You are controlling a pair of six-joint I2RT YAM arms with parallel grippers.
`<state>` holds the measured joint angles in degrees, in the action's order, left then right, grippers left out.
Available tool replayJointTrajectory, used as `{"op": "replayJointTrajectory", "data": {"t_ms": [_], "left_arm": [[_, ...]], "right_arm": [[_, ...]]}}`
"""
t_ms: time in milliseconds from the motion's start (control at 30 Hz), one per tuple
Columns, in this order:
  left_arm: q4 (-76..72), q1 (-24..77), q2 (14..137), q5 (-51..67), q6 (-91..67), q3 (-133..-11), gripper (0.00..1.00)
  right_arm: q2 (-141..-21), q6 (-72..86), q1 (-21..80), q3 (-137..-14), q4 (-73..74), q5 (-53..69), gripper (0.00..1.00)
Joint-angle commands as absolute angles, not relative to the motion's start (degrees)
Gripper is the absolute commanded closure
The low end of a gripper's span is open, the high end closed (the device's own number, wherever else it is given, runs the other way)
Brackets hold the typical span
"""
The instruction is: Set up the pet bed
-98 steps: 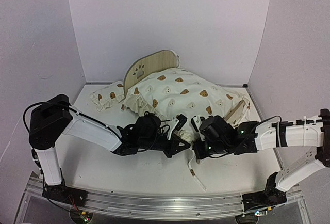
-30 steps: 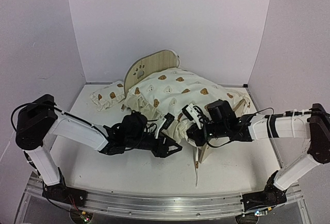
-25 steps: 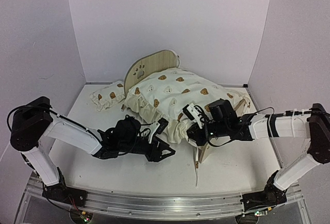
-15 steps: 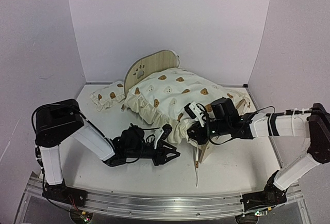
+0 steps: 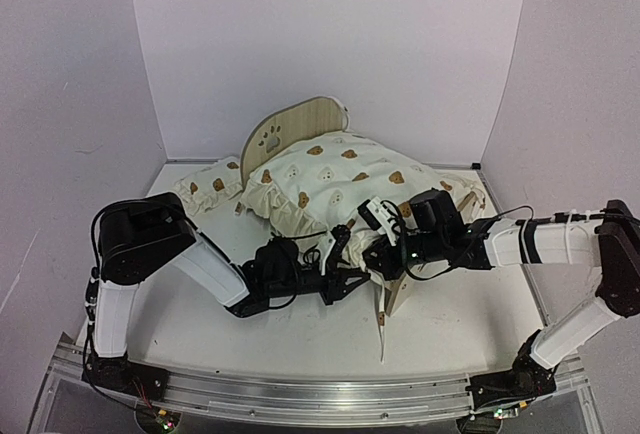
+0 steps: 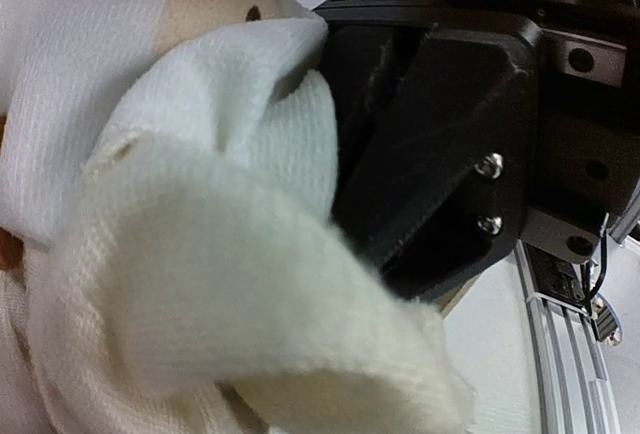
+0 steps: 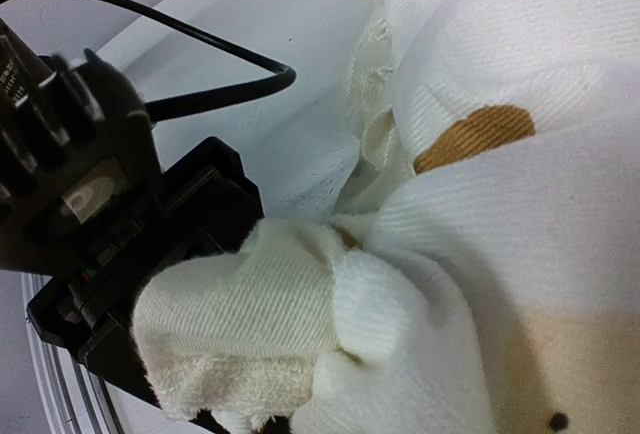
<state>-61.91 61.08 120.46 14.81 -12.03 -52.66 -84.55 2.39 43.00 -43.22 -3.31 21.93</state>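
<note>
The pet bed's rounded plywood headboard (image 5: 296, 124) with its paw cutout stands at the back. The bear-print cushion (image 5: 350, 179) lies heaped over the rest of the frame. A light wooden board (image 5: 397, 296) pokes out under the cushion's front edge. My right gripper (image 5: 380, 257) is shut on that ruffled front edge (image 7: 250, 314). My left gripper (image 5: 345, 272) presses into the same ruffle (image 6: 200, 284) from the left, close to the right gripper's black body (image 6: 450, 154). Fabric hides the left fingers.
The small bear-print pillow (image 5: 210, 186) lies at the back left beside the headboard. A loose cushion tie (image 5: 382, 339) trails toward the near edge. White walls close in the back and both sides. The left gripper's black body and cable (image 7: 120, 234) fill the right wrist view's left side.
My left gripper has moved away to the left and come back to the cushion's front ruffle beside the right gripper. The right gripper has held its place on the cushion.
</note>
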Motion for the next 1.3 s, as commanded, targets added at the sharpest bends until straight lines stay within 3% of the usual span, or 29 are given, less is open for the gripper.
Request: {"op": "replayJointTrajectory", "data": {"t_ms": [0,200,433,633,733,833,1067,1267], "left_arm": [[-65.2,61.2,121.69,11.51,-9.84,-55.38,0.67],[-64.28,61.17,122.53,11.14,-9.0,-56.6,0.7],[-63.72,61.17,122.21,9.67,-6.97,-56.85,0.66],[-63.57,61.09,120.22,9.9,-5.72,-55.2,0.92],[-63.35,61.12,119.23,9.8,-5.63,-53.21,1.0],[-62.68,61.25,117.51,10.49,-6.18,-50.01,1.0],[-55.95,61.71,111.67,16.58,-9.6,-45.64,1.0],[-46.32,62.41,109.86,23.07,-9.49,-45.8,1.0]], "right_arm": [[-83.33,3.87,42.89,-42.52,-2.15,23.64,1.0],[-83.14,3.78,42.89,-42.8,-2.06,24.08,1.0],[-83.25,3.69,42.89,-42.76,-2.09,24.87,1.0],[-83.32,3.56,42.93,-42.8,-1.9,25.1,1.0],[-83.32,3.52,42.93,-43.18,-1.28,25.18,1.0],[-83.01,4.25,42.89,-44.17,1.39,24.24,1.0],[-80.54,12.16,43.74,-50.39,18.41,19.36,0.75],[-75.55,15.62,44.44,-56.03,41.61,12.32,0.53]]}}
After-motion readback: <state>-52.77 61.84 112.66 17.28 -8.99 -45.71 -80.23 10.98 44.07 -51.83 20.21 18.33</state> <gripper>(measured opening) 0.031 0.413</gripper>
